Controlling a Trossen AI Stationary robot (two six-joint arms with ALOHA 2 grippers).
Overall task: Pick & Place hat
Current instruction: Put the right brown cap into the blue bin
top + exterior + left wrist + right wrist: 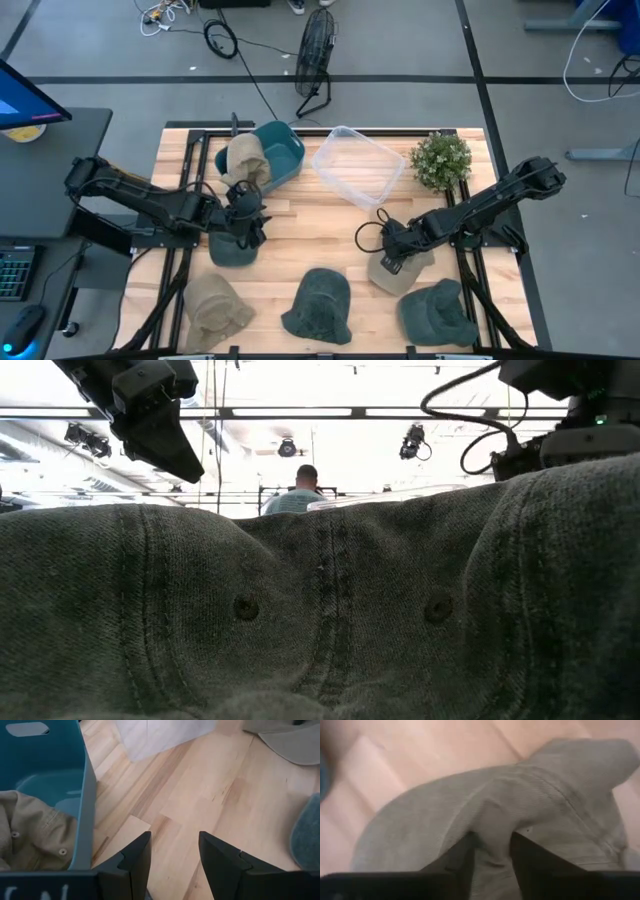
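Left side first: the left claw (243, 222) sits just above a dark green hat (232, 250) by the desk's (300, 230) left edge, fingers spread apart with nothing between them, right beside the teal bin (283, 152) that already has a tan hat (243, 160) in it. So I'd guess it's free for its next pick.

Over near the right edge, the right claw (392, 258) is down on a beige hat (398, 272), fingers pinched into a fold of its crown, so looks like the grab step. Next it needs a clean lift and a carry, probably to the clear tub (358, 167) at the far edge.

The beige hat's long axis seems to run diagonally, but I can't tell which way the brim points.
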